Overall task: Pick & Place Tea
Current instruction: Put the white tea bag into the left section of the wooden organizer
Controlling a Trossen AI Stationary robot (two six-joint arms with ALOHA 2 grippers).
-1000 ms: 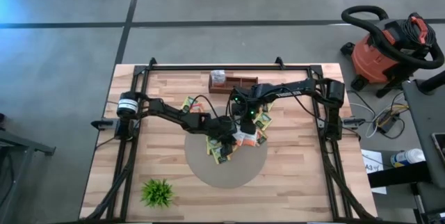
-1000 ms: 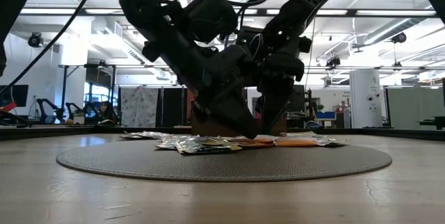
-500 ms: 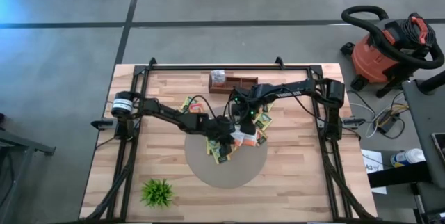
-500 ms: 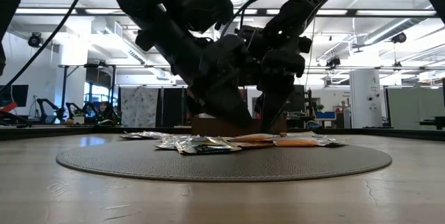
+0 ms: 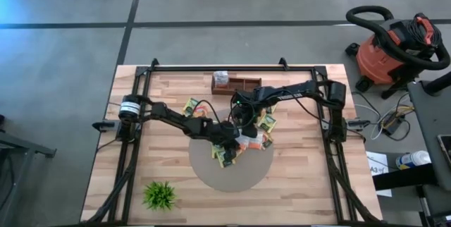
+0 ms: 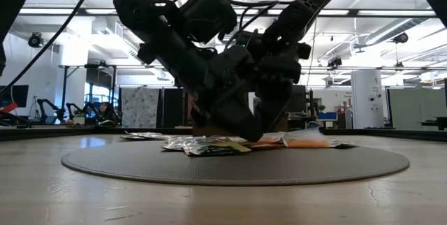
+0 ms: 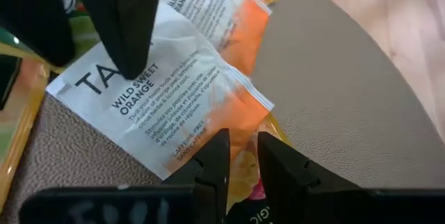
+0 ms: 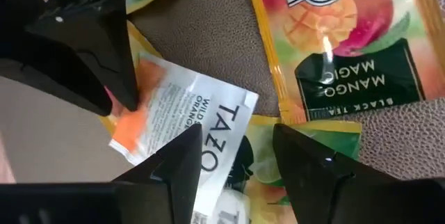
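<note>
Several tea sachets (image 5: 243, 142) lie in a loose pile on a round grey mat (image 5: 232, 178). Among them are a white-and-orange one (image 7: 174, 92) (image 8: 188, 123) and a mango one (image 8: 348, 36). My left gripper (image 7: 241, 158) (image 5: 230, 141) reaches in from the table's left and is part open at the white-and-orange sachet's orange end. My right gripper (image 8: 236, 147) (image 5: 245, 123) comes from the right and stands open over the same sachet's white end. In the low view both grippers (image 6: 255, 127) meet low over the pile. My left gripper has its two fingers a little apart at the orange end (image 7: 240, 137) of the white-and-orange sachet, slanting down from the table's left. The sachet lies flat on the mat and on other sachets. My right gripper has one fingertip (image 7: 135, 67) down on that sachet's white end (image 7: 97, 88), coming steeply from above. Its other finger stands beside the sachet.
A wooden box (image 5: 243, 84) with a small white thing at its left end stands at the table's far edge. A small green plant (image 5: 160, 194) sits near the front left. The arms' black frame runs along both table sides. A red shop vacuum (image 5: 394, 51) stands off the table.
The round mat with its pile of sachets has slid a little toward the table's right edge. Both grippers have stayed low over the pile, on the same sachet.
</note>
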